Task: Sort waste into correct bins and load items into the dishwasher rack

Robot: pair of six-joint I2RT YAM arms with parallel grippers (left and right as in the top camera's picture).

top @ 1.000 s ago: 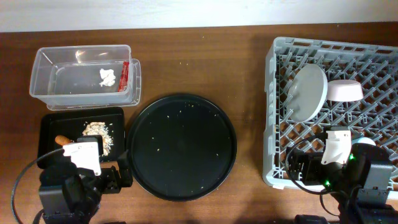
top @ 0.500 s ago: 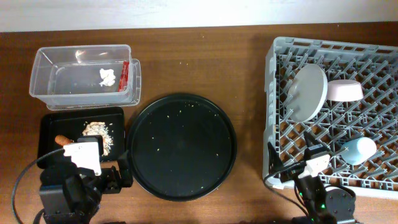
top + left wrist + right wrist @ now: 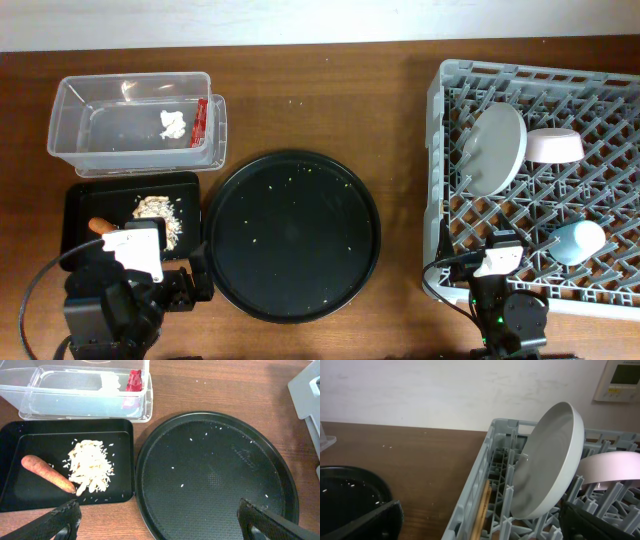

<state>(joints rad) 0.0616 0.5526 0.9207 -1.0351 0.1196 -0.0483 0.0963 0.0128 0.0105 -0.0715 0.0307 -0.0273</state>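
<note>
Plate [image 3: 545, 460] stands on edge in the rack [image 3: 470, 491]; left gripper [image 3: 157, 512] and right gripper [image 3: 480, 512] both spread wide, holding nothing.

our left arm [image 3: 110, 305] is black, with a white block [image 3: 137, 250] on top and a thin black cable [image 3: 28, 290] looping beside it. our right arm [image 3: 508, 318] is black too, with a white cap [image 3: 497, 260]. the fingers [image 3: 64, 516] are dark and matte.

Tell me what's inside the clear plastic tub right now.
The clear tub holds a crumpled white tissue and a red snack wrapper standing against one end wall. The rest of its floor looks bare; anything under the tissue is covered.
</note>
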